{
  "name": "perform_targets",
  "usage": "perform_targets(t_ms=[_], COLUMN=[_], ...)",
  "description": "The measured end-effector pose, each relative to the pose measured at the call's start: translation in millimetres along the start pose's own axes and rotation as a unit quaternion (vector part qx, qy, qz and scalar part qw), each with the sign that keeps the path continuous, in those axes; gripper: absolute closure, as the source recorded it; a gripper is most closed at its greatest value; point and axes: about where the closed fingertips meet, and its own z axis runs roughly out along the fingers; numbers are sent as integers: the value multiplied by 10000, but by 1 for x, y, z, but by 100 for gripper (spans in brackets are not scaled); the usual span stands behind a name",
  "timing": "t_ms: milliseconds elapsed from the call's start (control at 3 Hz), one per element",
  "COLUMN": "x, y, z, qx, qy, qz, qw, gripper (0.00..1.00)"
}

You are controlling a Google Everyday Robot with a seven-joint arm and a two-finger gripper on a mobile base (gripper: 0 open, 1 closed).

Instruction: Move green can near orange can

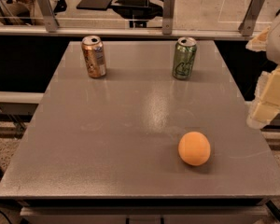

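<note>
Gripper (pixel 266 104): at the far right edge of the camera view, beyond the right side of the table (pixel 107 139) and partly cut off by the frame; pale cream blocks visible, hanging in the air beside the table edge; holds nothing; touches nothing that can be seen; how far open it stands cannot be told from this view.

Green can (pixel 184 58): upright on the table, to the left of the gripper in the view and farther back, near the rear edge; well apart from the gripper; silver top up, dark curly lettering facing the camera; untouched.

Orange can (pixel 94 56): upright, also near the rear edge, farther left from the gripper than the green can; the two cans stand in roughly the same row across the table, well apart from each other, with bare tabletop between them.

Orange ball (pixel 194 148): resting on the table, left of the gripper and nearer the front edge; closer to the gripper than either can, yet not touching it; well apart from both cans.

Behind the table, past the cans as seen from the gripper's side: a horizontal rail with metal brackets (pixel 168 6).
</note>
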Motion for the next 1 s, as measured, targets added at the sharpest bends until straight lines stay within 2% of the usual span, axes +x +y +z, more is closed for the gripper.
perform_targets(t_ms=[333,667,1000], x=[0,-5,-13], y=[0,-17,-48], z=[0,5,15], qx=[1,45,128], qy=[0,-76,-225], qz=[0,100,277], qw=[10000,9999,9993], gripper=[0,0,0])
